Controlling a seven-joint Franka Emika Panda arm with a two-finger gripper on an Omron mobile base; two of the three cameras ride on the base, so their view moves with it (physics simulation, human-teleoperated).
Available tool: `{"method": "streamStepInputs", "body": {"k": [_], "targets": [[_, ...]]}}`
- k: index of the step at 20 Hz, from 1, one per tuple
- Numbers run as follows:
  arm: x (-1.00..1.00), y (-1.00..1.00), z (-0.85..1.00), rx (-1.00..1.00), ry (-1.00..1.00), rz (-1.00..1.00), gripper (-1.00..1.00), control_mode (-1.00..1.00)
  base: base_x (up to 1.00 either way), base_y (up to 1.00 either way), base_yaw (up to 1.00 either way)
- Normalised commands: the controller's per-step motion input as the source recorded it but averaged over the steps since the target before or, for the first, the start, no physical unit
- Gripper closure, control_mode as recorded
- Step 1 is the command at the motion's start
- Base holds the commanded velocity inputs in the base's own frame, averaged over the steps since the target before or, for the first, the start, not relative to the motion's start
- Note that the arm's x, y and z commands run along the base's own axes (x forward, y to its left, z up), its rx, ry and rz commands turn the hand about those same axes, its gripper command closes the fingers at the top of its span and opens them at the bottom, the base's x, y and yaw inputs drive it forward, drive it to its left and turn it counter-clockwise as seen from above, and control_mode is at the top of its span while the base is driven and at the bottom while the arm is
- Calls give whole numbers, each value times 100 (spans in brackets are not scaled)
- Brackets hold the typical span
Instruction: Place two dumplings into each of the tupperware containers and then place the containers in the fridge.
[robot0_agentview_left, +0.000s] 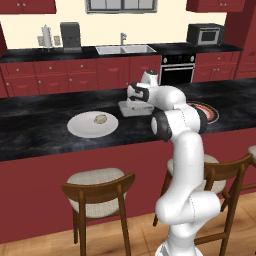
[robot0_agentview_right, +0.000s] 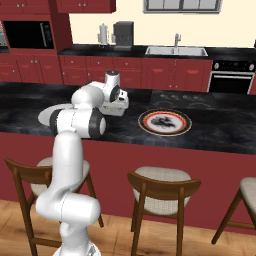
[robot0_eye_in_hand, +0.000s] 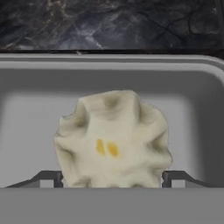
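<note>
- Gripper is low over a tupperware container on the black marble counter, about midway between the counter's near and far edges.
- Hand view: jaws spread wide, one dark fingertip on each side of a pale crimped dumpling. Cannot tell whether the tips touch the dumpling.
- That dumpling sits inside the container, near the middle of its floor; two small yellow spots on its top.
- Left base view: the container is partly hidden by the arm's wrist.
- A second dumpling lies on a round white plate, beside the container towards the counter's left end and closer to the near edge.
- A red-rimmed plate rests on the counter on the container's other side, apart from it.
- Right base view: the hand points down at the container.
</note>
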Motion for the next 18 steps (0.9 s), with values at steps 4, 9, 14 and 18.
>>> {"method": "streamStepInputs", "body": {"k": [4, 9, 14, 18], "targets": [[-2, 2, 25, 0, 3, 0, -100, -100, 0, 0, 0], [-53, 10, 61, -1, 6, 0, -100, -100, 0, 0, 0], [-97, 30, 34, -4, 2, 0, -100, -100, 0, 0, 0], [-100, 62, 20, -7, 0, 0, -100, -100, 0, 0, 0]]}}
